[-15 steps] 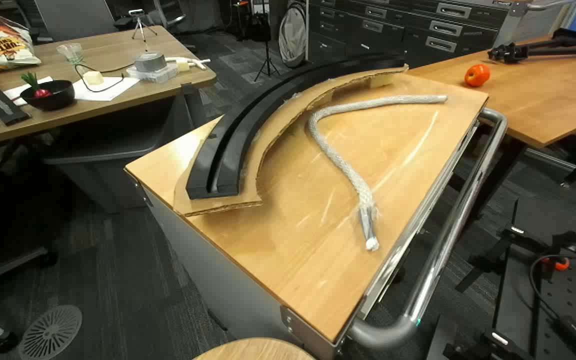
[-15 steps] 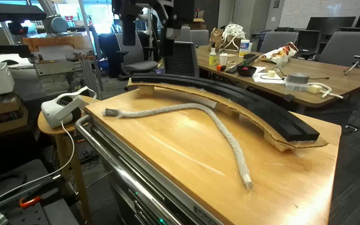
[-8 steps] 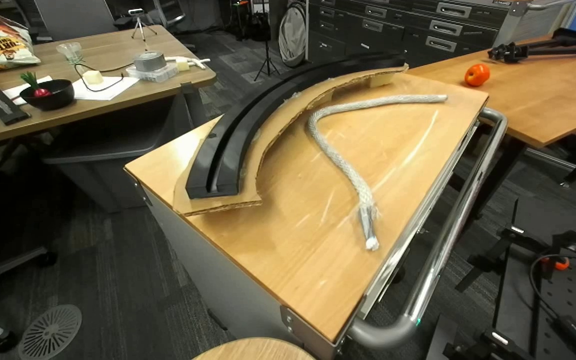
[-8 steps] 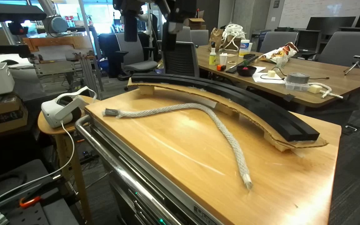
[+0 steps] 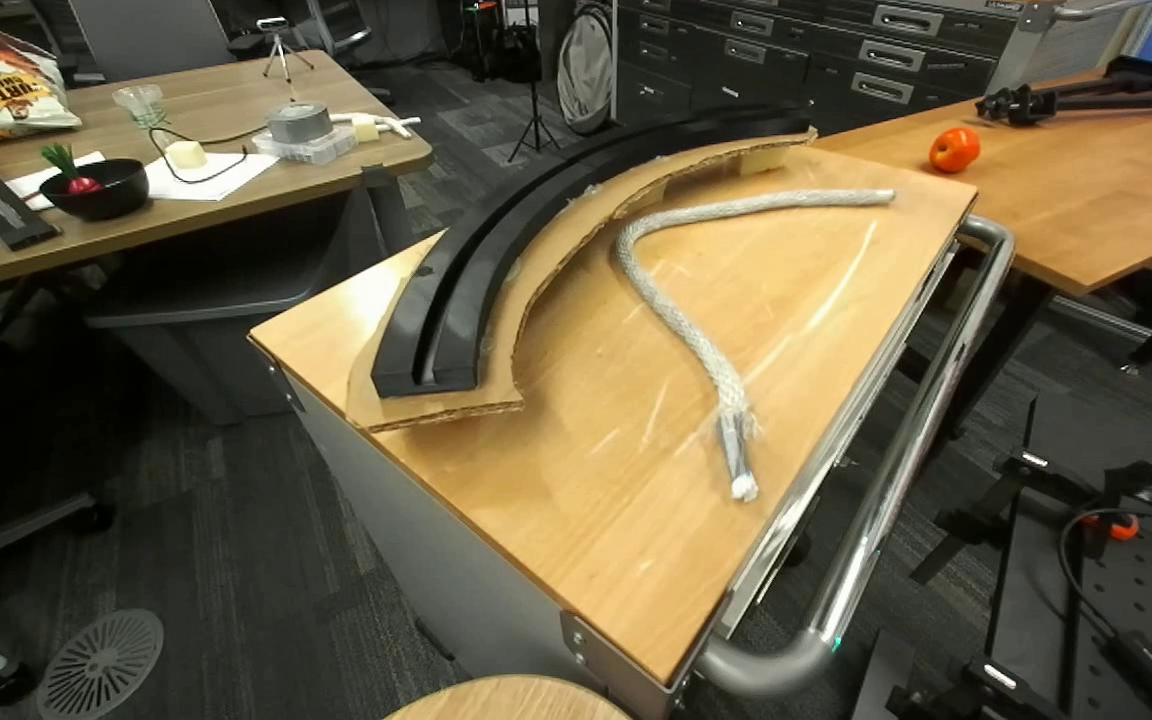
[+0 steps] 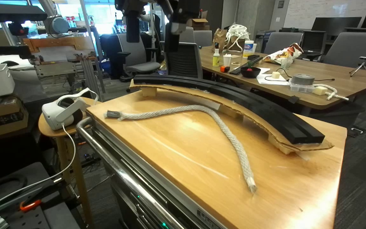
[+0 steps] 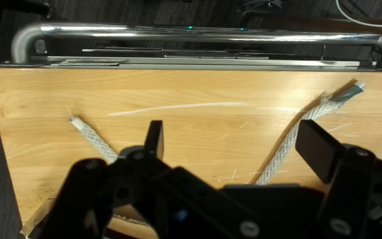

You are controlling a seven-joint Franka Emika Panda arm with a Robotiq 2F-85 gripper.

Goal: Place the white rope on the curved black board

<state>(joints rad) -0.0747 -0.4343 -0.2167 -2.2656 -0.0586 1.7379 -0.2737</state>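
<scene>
The fingers point(image 6: 132, 31), spread and released, have risen slightly in an exterior view; the white rope point(image 6: 220, 121) lies inside the arc of the curved black board point(image 6: 259, 106). In the wrist view, bare surface point(image 7: 184, 88) separates rope from the edge point(image 7: 194, 69) opposite the board.

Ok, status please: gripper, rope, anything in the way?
Gripper open, holding nothing. White rope bent on wooden top, off curved black board. Cardboard ledge between them.

Pale grey-white braided cloth-like rope point(image 6: 213, 114): rough, matt. Long curved black board point(image 6: 233, 93): smooth, mostly matt. Brown curved cardboard sheet point(image 5: 549, 250): matt, edge corrugated. Tan wooden surface point(image 6: 186, 133): smooth, glossy, scuffed. Silver tubular metal rail point(image 7: 204, 34): polished.
</scene>
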